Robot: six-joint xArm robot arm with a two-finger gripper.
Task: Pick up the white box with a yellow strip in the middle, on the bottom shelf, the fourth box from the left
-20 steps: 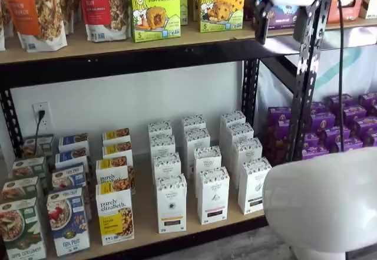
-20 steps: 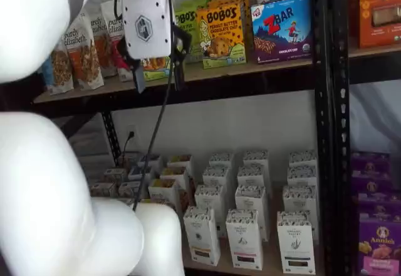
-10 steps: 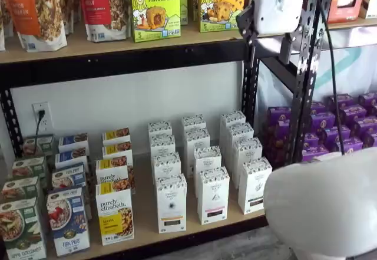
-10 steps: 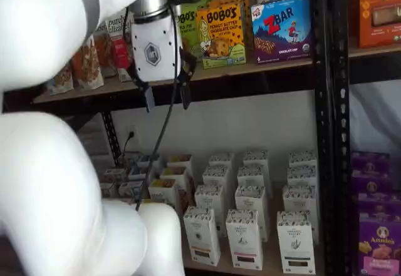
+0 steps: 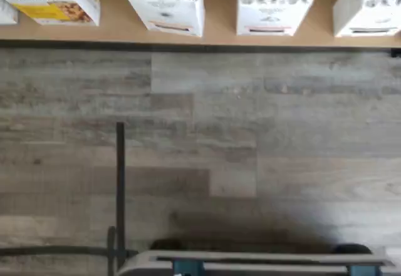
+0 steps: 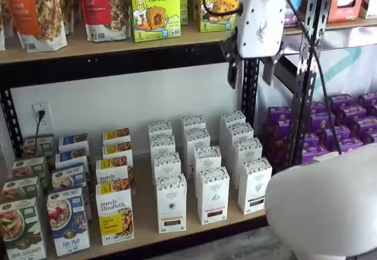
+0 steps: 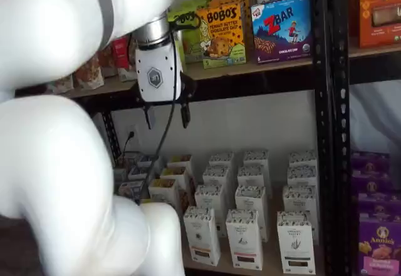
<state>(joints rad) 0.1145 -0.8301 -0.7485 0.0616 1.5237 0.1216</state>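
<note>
Fingers on the gripper hang spread apart with nothing between them, a plain gap showing in both shelf views, level with the upper board and well above the goods. Below, the white box stands untouched at the front of its row on the bottom shelf, just beside the purely elizabeth box. By my reading this is the approach step. Next, the gripper must drop toward that front carton, line up over it, and straddle it before closing.

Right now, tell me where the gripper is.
In both shelf views the gripper hangs open and empty in front of the upper shelf's dark edge, just below the Bobo's boxes and well above the white box.
</note>
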